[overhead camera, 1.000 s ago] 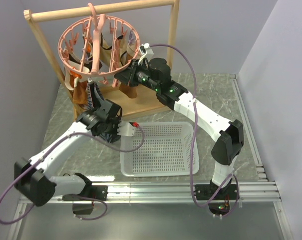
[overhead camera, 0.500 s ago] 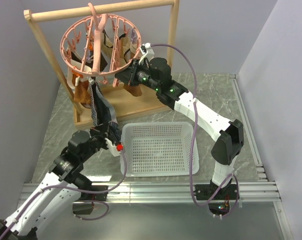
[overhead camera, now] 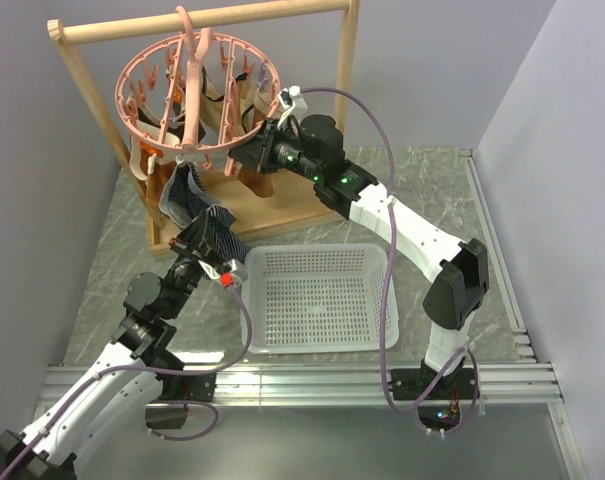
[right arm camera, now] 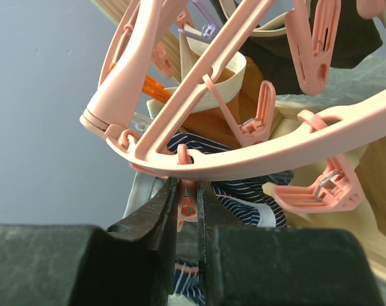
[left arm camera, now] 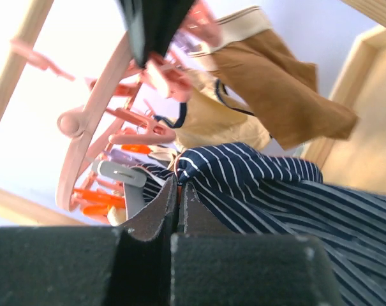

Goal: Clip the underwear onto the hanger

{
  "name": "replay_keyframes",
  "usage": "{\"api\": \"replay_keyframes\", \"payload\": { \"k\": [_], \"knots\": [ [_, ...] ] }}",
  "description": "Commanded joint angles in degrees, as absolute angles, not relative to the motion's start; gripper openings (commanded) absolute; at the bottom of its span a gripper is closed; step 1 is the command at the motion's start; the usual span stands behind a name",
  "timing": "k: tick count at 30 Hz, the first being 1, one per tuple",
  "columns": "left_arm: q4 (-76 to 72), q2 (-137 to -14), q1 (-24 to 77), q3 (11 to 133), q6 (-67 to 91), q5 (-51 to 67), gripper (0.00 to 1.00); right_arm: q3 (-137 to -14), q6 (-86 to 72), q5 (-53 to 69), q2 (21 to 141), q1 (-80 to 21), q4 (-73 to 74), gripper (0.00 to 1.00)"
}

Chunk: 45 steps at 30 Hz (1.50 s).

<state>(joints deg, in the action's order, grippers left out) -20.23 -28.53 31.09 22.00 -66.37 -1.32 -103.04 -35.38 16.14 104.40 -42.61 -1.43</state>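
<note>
The pink ring hanger (overhead camera: 197,95) hangs from the wooden rack. The navy striped underwear (overhead camera: 194,200) hangs bunched below its near rim. My left gripper (overhead camera: 204,238) is shut on the underwear's edge; in the left wrist view the jaws (left arm camera: 178,183) pinch the striped cloth (left arm camera: 275,185) just below the pink clips (left arm camera: 141,131). My right gripper (overhead camera: 244,152) is at the ring's right rim. In the right wrist view it (right arm camera: 187,194) is shut on a small pink clip (right arm camera: 187,209) under the ring (right arm camera: 275,159), with the underwear (right arm camera: 244,191) behind.
The wooden rack frame (overhead camera: 212,22) stands at the back left on a wooden base. Brown (left arm camera: 269,83) and tan (left arm camera: 212,121) garments hang from the hanger. A white mesh basket (overhead camera: 317,250) sits in front of the rack, right of my left arm.
My left arm has folded back toward its base and then raised the underwear up toward the hanger, bunching the cloth under the rim. The right gripper stays at the ring.
</note>
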Motion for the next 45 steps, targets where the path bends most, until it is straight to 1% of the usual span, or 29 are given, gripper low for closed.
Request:
{"api": "replay_keyframes", "payload": {
  "k": [1, 6, 12, 16, 19, 28, 33, 37, 40, 45],
  "knots": [
    [-33.46, -31.28, 30.15, 24.43, -59.08, -5.27, 0.00, -102.31, -34.80, 18.54, 102.57, -42.01, -2.37, 0.00],
    [-37.87, -33.57, 28.74, 24.61, -55.37, -4.84, 0.00, -101.25, -35.15, 20.73, 101.95, -41.57, -3.51, 0.00],
    [-45.26, -32.96, 27.95, 20.84, -57.12, -0.45, 0.00, -100.72, -35.77, 24.34, 102.04, -41.22, -5.27, 0.00],
    [-47.54, -31.64, 26.46, 17.85, -60.63, 8.49, 0.00, -100.64, -36.12, 26.62, 102.48, -40.96, -6.59, 0.00],
    [-50.44, -32.34, 25.67, 16.44, -61.61, 11.50, 0.00, -100.28, -36.47, 28.99, 102.57, -40.43, -8.78, 0.00],
    [-64.76, -40.69, 23.82, 16.08, -57.75, 13.27, 0.00, -97.47, -39.02, 35.24, 102.74, -39.20, -16.59, 0.00],
    [-67.93, -43.15, 23.64, 16.08, -56.17, 14.06, 0.01, -95.98, -42.53, 38.84, 103.36, -38.15, -21.00, 0.00],
    [-68.99, -44.47, 23.56, 16.61, -54.32, 14.50, 0.01, -94.22, -45.87, 40.25, 103.71, -37.71, -25.66, 0.00],
    [-70.31, -46.14, 23.64, 17.49, -51.95, 13.63, 0.00, -92.64, -49.47, 40.95, 103.97, -37.18, -31.79, 0.00],
    [-70.84, -47.55, 23.64, 18.72, -48.44, 13.27, 0.00, -92.28, -55.71, 41.40, 105.20, -36.83, -36.82, 0.00]
  ]
}}
